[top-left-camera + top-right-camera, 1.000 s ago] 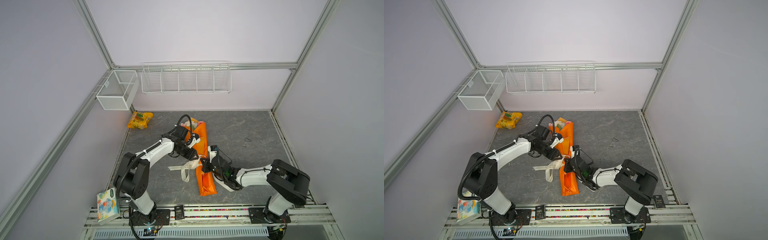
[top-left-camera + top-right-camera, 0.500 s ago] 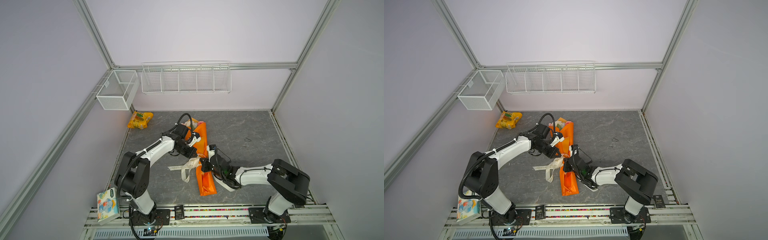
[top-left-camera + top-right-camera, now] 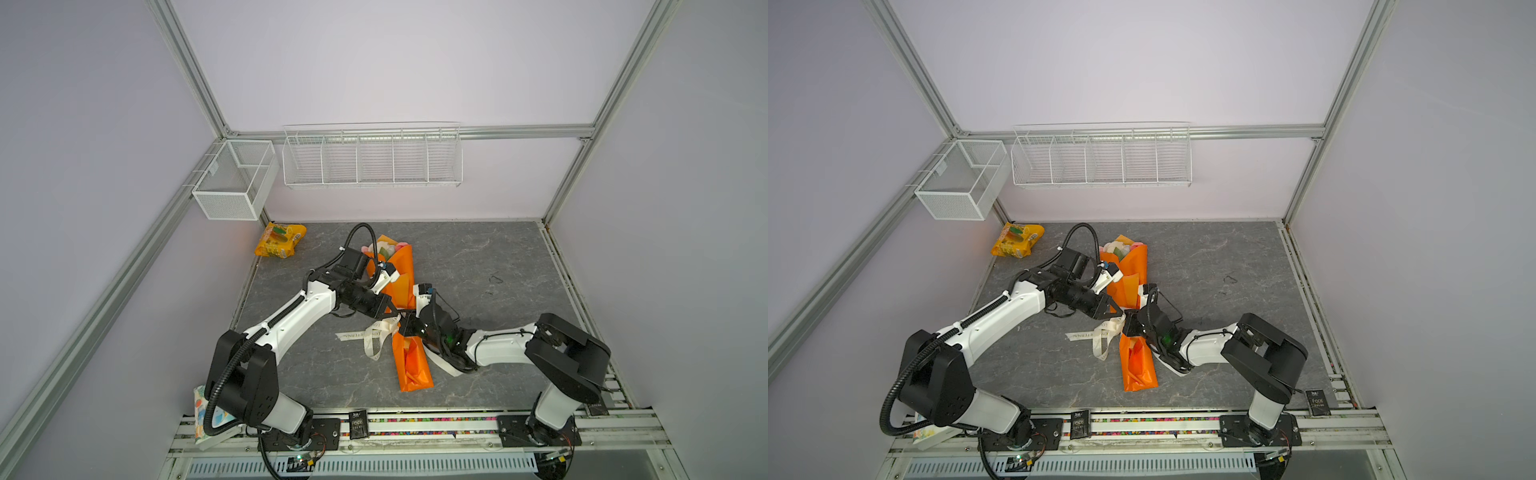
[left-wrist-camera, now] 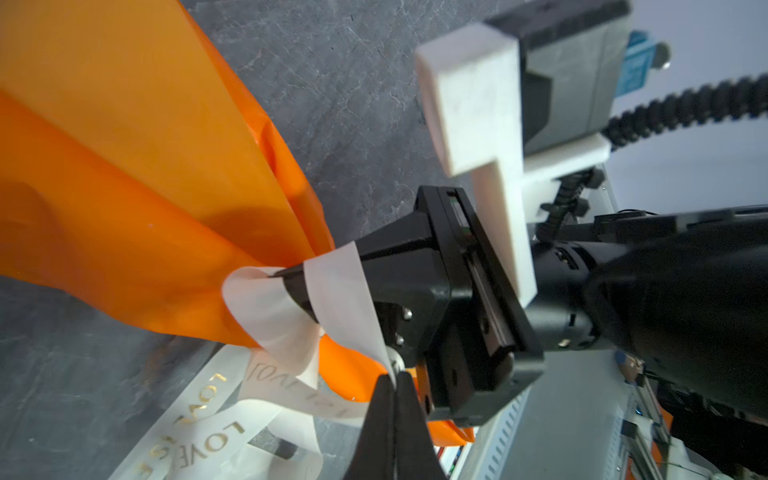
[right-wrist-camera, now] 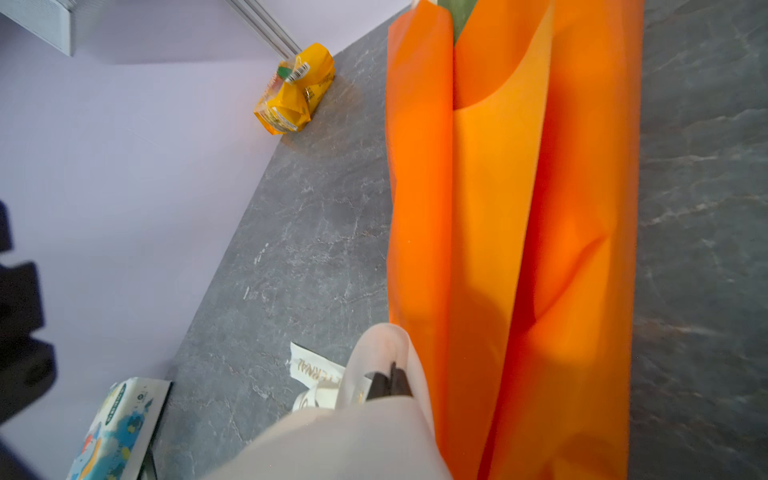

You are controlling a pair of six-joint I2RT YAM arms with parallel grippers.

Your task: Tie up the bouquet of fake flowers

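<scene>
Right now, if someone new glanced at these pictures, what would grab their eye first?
The bright orange bouquet of fake flowers, lying in the middle of the grey table, jumps out first. At its narrow waist both arms meet: the left tool pinches the white ribbon with gold lettering, which also loops over the shut right tool. A yellow snack packet sits alone in the far left corner.

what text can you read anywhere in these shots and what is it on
"LOVE", gold letters, repeated on the white ribbon.
"ETERNAL", gold, near that ribbon's loose end in the right wrist view.
"Face", on the black card by the front rail; the smaller line under it is unreadable.
Snack packet: print and barcode too blurred.
Tissue pack: lettering too small.
</scene>
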